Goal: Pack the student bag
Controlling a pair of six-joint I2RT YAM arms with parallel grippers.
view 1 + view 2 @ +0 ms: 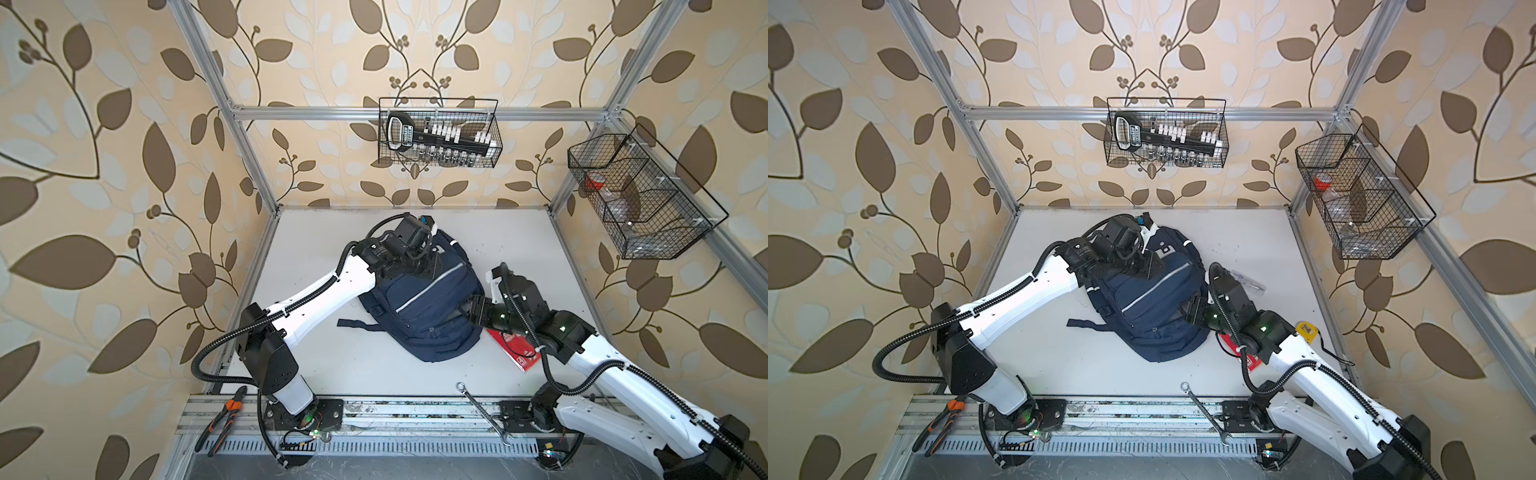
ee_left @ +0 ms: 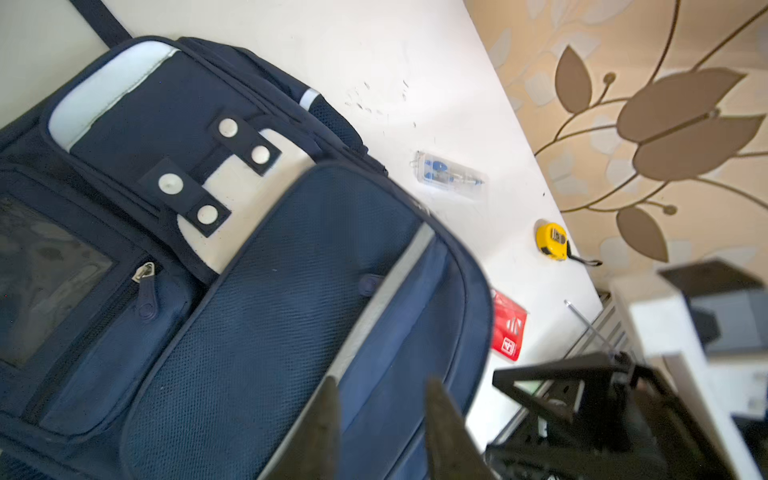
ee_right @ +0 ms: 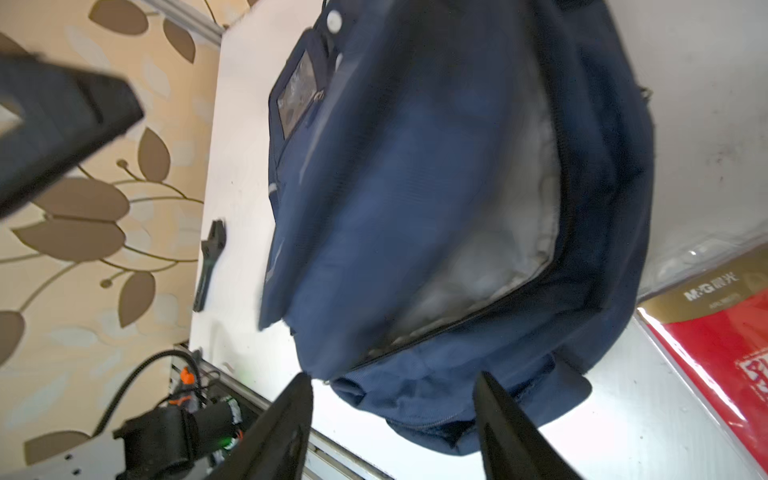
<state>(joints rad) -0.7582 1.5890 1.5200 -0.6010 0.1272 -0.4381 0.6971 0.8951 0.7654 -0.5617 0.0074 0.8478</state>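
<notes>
Left gripper (image 2: 382, 399) hung open above the student bag (image 1: 419, 316), which lay at centre frame on the worktop (image 1: 332, 365); right gripper (image 3: 392, 386) stood open at the bag's right edge, near a red booklet (image 1: 515, 353). Bare worktop spread lower left.

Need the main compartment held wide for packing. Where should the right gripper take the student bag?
Take the student bag by the front panel's loose edge beside the open zip, where grey lining shows a gap. Come from the side facing the right gripper, whose jaws stand open there; one finger could likely slip under the edge.
</notes>
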